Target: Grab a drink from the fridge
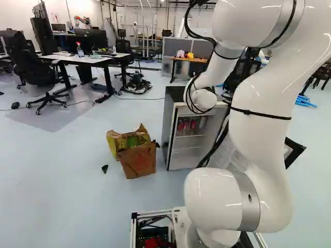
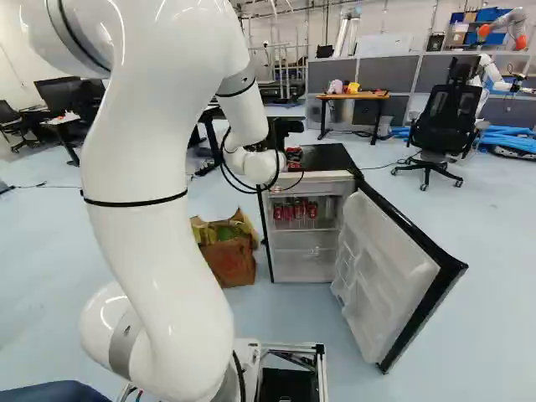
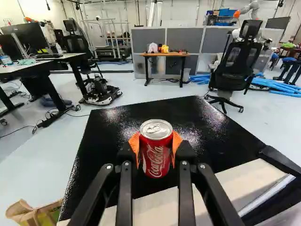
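In the right base view my gripper (image 2: 286, 151) is over the black top of the small fridge (image 2: 331, 157), partly hidden by the white wrist. The wrist view shows the gripper (image 3: 156, 149) shut on a red drink can (image 3: 155, 157), an orange pad on either side. The can is upright over the fridge top; whether it touches that surface I cannot tell. Below, the fridge door (image 2: 389, 268) stands wide open, swung out to the right. Several red cans (image 2: 300, 211) are on the upper shelf inside.
A brown paper bag (image 1: 139, 160) stands on the floor left of the fridge, a small dark scrap (image 1: 105, 168) near it. Farther off are a white desk (image 1: 85, 58), a wooden-topped table (image 2: 352, 96), an office chair (image 2: 440, 117) and another robot (image 2: 502, 79).
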`<state>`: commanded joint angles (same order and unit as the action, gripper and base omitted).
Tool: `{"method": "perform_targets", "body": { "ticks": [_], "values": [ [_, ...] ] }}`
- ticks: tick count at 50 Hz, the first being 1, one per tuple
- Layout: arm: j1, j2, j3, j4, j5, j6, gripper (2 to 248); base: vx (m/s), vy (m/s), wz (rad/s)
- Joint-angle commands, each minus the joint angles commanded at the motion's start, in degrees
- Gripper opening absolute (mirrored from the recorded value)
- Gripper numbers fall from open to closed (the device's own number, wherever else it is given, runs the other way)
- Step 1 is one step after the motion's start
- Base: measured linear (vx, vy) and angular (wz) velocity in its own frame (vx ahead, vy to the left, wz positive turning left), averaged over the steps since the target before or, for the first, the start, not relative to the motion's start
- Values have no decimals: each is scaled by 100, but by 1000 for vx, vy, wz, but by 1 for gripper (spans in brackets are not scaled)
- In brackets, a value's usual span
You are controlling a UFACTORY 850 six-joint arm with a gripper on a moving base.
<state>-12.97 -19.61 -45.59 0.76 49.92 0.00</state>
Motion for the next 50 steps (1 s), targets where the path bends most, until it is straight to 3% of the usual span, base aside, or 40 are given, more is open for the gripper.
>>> {"method": "perform_targets", "body": {
  "ticks": [24,25,29,30,34,35,39,40,45,46,50],
  "values": [
    [0,0,0,0,-38,0,91,0,0,0],
    [0,0,0,0,-38,0,110,0,0,0],
    [0,0,0,0,-38,0,110,0,0,0],
    [0,0,0,0,-38,0,143,0,0,0],
    [0,0,0,0,-38,0,143,0,0,0],
    [0,0,0,0,-38,0,178,0,0,0],
    [0,0,0,0,-38,0,178,0,0,0],
    [0,0,0,0,-38,0,214,0,0,0],
    [0,0,0,0,-38,0,214,0,0,0],
    [0,0,0,0,-38,0,246,0,0,0],
    [-1,14,17,0,-38,0,246,0,0,0]
  ]
}}
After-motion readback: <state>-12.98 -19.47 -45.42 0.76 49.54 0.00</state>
